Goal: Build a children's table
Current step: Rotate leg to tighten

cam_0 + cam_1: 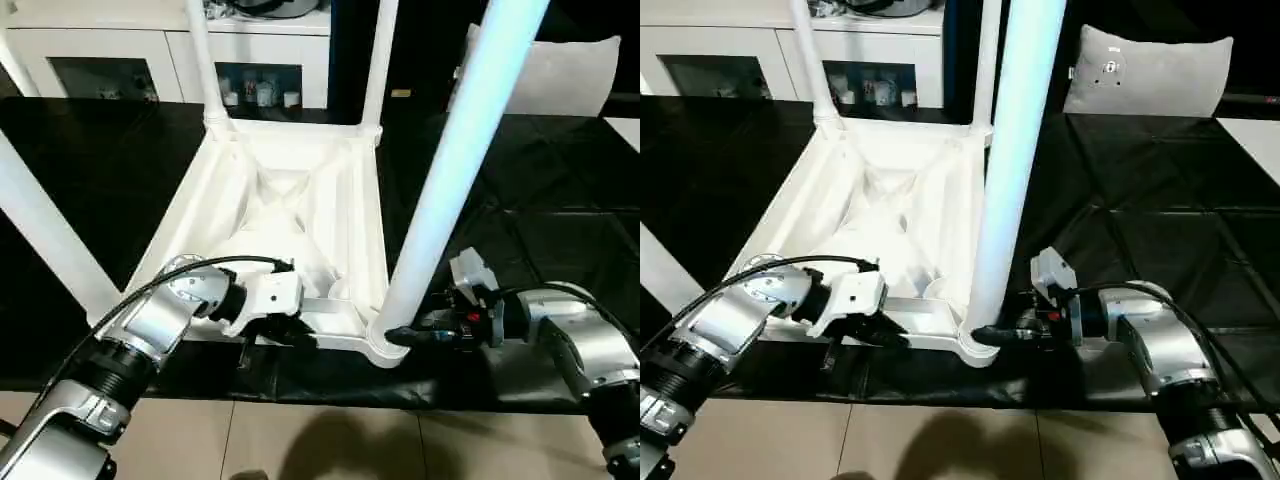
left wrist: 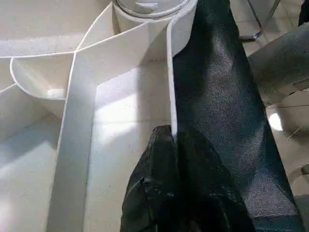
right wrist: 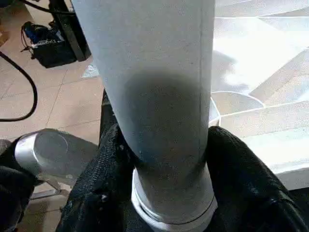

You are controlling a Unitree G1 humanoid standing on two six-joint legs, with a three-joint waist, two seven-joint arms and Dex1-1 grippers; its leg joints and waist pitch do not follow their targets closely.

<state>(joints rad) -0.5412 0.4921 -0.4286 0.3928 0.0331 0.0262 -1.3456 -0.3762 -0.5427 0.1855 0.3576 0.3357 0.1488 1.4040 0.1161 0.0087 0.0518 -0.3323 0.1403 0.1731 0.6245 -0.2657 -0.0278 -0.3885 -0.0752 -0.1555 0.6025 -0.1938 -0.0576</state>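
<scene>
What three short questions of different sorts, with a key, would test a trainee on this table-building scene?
1. True or false: the table top lies with its ribbed underside facing up.
2. Which claw is closed around the base of the near leg? A. the left claw B. the right claw C. neither
3. Fill in: the left claw pinches the table top's thin front ____.

Key
1. True; ribs and corner sockets face up.
2. B; in the right wrist view its fingers sit on both sides of the leg, just above the corner socket.
3. Wall (rim); the left wrist view shows it clamped between the fingers.
</scene>
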